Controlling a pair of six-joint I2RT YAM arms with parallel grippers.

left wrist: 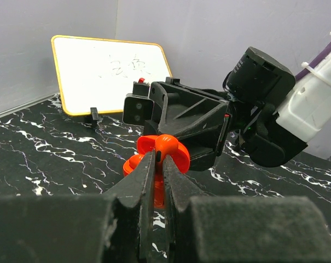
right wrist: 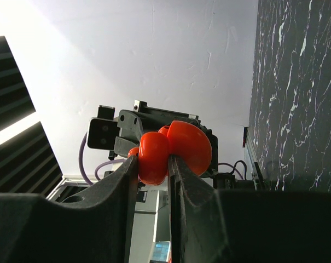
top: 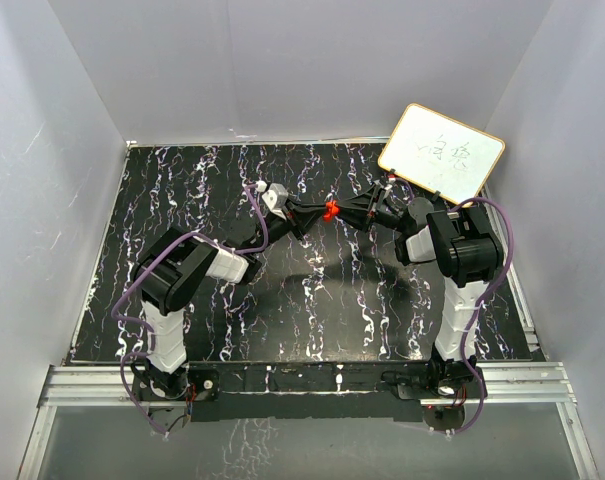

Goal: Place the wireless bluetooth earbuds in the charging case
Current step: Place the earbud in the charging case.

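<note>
Above the middle of the black marbled table [top: 232, 330] both grippers meet tip to tip. My right gripper [top: 346, 210] [right wrist: 153, 161] is shut on the charging case [top: 330, 210] [right wrist: 190, 145], a glossy red round shell held off the table, one half between the fingers and a domed half beside them. My left gripper [top: 315, 213] [left wrist: 158, 157] is shut on a small red earbud [left wrist: 165, 147], pinched at the fingertips right against the case [left wrist: 131, 164]. How the earbud sits relative to the case's cavity is hidden by the fingers.
A white board with a yellow frame [top: 442, 152] [left wrist: 110, 71] leans at the back right corner. Grey walls [top: 72, 150] enclose the table on three sides. The arm bases stand on the metal rail [top: 302, 380] at the near edge.
</note>
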